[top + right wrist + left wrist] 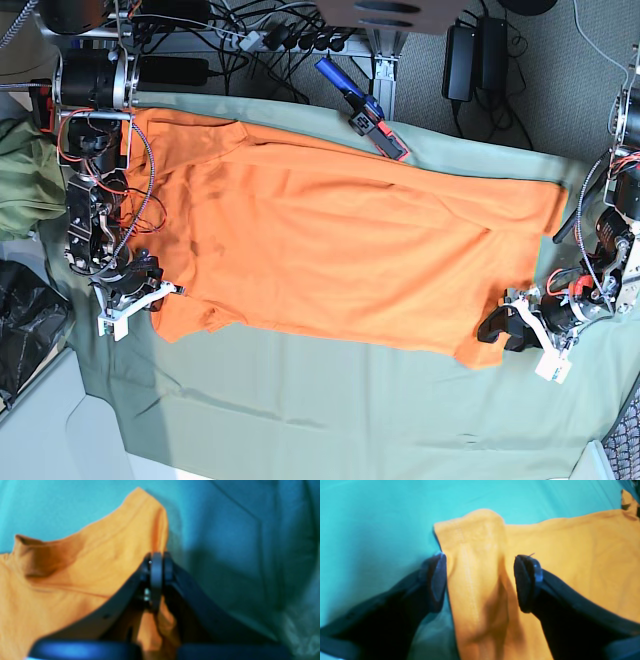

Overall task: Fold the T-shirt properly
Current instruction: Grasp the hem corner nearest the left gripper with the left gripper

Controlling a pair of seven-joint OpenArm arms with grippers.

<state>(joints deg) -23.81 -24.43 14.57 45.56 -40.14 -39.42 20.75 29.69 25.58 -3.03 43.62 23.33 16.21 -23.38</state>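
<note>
Sage green cloth covers table. T-shirt spread flat across cloth centre. Right gripper pinched tight on hem corner at one side edge. Left gripper jaws wide, straddling fabric fold, not gripping.

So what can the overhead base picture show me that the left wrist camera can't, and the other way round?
Only the base view shows the whole orange T-shirt spread on the green cloth, both arms, the right gripper at one corner, plus a blue clamp and cables behind.

Only the left wrist view shows, close up, the left gripper with its jaws apart on either side of a raised fold of fabric.

Both show the T-shirt, the cloth and the left gripper.
</note>
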